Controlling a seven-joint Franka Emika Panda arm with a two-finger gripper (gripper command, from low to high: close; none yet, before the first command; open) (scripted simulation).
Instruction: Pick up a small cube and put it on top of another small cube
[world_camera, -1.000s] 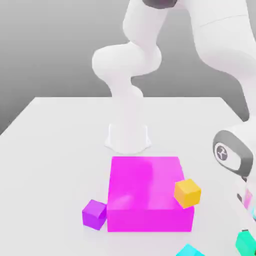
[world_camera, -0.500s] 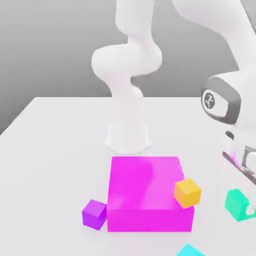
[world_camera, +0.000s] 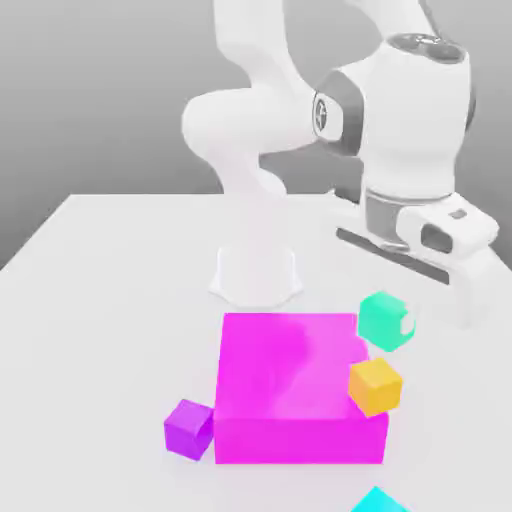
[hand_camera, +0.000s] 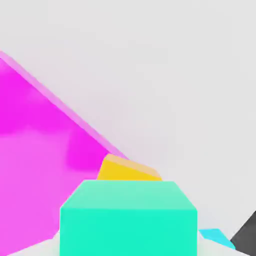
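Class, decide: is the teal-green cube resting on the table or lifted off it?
Lifted. The teal-green cube hangs in the shut gripper, above the orange cube, clear of the table.

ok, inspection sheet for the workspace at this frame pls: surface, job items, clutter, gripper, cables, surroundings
Surface: white table, flat, carrying the arm's base.
Job's things: teal-green cube held off the table, above the orange cube; orange cube sits on top of the magenta block on the exterior view's right.
Clutter: magenta block mid-table; purple cube at its corner on the exterior view's left; sky-cyan cube at the exterior view's bottom edge.
Grippers: gripper shut on the teal-green cube.
Cables: nothing seen.
Surroundings: plain grey backdrop.
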